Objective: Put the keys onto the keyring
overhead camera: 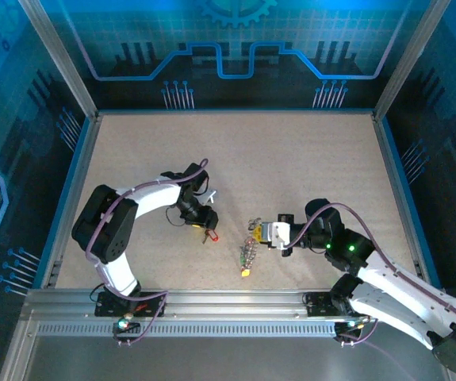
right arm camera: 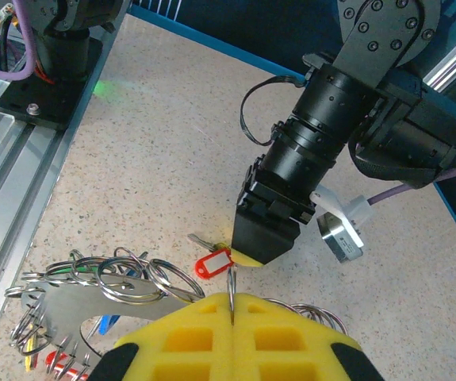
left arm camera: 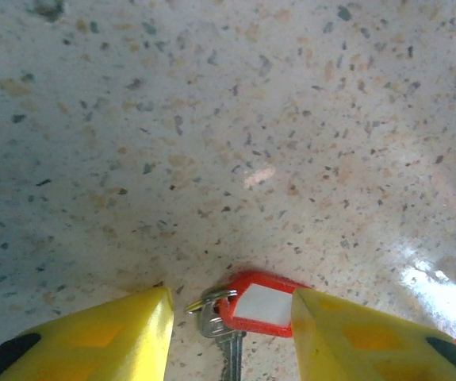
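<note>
red key (left arm camera: 263,308) cropped (bottom edge), keyring (right arm camera: 77,298) half-hidden

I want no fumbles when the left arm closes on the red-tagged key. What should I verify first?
1. Left end effector open around the red-tagged key: ok.
2. Key centred between its fingers: not ok, the tag sits against one finger.
3. Key lying flat on the table: ok.
4. Right end effector shut on a loop of the keyring: ok.
5. Free ring opening facing the key: cannot tell.
</note>
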Motion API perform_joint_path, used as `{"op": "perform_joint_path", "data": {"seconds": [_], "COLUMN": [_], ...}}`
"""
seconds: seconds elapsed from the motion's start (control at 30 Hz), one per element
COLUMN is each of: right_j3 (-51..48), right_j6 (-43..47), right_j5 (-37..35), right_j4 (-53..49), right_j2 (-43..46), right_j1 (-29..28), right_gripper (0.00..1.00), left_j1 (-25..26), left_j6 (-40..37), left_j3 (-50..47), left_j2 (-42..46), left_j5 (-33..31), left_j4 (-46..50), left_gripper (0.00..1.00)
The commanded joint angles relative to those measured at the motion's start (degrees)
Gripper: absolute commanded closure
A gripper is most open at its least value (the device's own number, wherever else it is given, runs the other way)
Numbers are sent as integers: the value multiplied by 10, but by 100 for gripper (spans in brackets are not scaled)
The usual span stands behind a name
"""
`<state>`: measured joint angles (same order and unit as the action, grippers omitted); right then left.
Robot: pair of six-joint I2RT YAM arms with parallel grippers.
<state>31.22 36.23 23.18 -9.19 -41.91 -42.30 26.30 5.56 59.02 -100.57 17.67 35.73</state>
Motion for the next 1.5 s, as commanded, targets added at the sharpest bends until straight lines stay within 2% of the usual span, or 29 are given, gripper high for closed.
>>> {"op": "perform_joint_path", "data": {"seconds": [0.0,0.53,0.67,0.8,0.93,1.07,1.33,1.47], "right_j3": [24,26,27,27,26,27,26,28], "right_j6": [-7,-6,-5,-5,-5,-5,-6,-4], "right_j5": [18,16,14,13,12,12,12,11], "right_j4": [12,11,9,7,10,9,12,8], "right_j2": [7,4,5,7,6,6,8,9], "right_j1": [7,7,7,7,7,7,7,6], "right_gripper": [100,100,100,100,100,100,100,100], "left_j1": [-1,6,9,14,57,74,130,144], "left_j6": [-15,-8,36,121,201,270,345,368], "left_j3": [13,-5,-17,-27,-23,-20,10,46], "left_j2": [-8,-1,6,41,69,73,42,-2], "left_j5": [33,46,5,-40,-115,-160,-251,-272], "left_j4": [4,2,-15,-35,-32,-9,35,73], "left_gripper": [57,60,57,64,65,77,71,72]}}
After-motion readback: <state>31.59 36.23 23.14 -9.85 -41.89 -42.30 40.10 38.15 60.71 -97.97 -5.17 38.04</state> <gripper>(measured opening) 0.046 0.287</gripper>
